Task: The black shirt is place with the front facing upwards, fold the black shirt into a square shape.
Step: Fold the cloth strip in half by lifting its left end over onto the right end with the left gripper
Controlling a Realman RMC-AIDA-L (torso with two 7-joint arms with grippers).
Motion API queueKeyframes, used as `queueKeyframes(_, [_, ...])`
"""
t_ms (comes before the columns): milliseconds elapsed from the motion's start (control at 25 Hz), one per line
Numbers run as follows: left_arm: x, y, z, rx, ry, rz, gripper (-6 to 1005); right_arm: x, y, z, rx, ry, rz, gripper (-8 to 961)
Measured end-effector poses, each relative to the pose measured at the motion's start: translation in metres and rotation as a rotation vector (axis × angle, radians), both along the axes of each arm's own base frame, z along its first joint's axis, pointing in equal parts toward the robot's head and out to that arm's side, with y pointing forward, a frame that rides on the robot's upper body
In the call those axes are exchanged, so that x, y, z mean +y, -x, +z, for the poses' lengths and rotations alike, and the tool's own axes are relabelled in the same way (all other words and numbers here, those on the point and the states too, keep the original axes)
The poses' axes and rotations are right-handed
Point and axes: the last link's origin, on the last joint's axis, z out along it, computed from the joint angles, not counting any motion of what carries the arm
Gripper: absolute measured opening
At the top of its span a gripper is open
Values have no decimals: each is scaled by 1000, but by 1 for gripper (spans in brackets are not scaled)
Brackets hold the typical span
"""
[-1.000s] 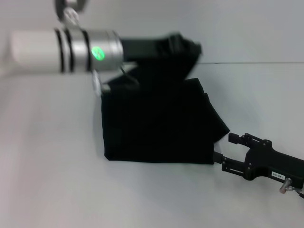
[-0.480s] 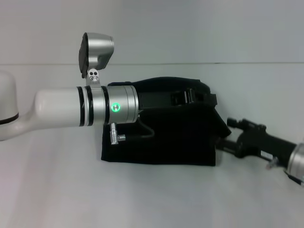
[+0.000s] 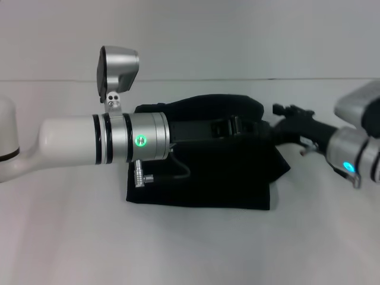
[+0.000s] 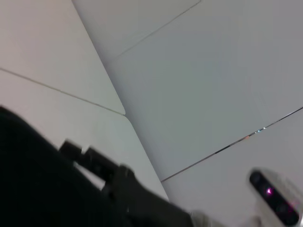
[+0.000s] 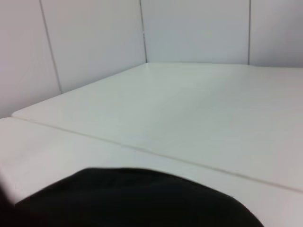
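Bright even light, soft blur

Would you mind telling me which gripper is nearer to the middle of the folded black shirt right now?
Left. The left gripper reaches across over the black shirt, near its far fold. The right gripper sits at the shirt's far right corner, out at the edge.

plain black shirt (image 3: 208,178), white table (image 3: 190,249)

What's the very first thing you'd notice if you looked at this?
The big white and silver left arm reaching across the middle, its left gripper lying over the black shirt. The shirt sits folded into a dark block on the pale table. The right gripper comes in at the shirt's far right corner.
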Motion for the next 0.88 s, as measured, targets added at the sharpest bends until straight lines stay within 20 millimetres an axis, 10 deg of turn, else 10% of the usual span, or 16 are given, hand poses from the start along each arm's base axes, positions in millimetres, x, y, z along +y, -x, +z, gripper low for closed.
queueKeyframes(880, [-26,30,-35,69,26,51,19,10,-19,20,6,-123,-117,832])
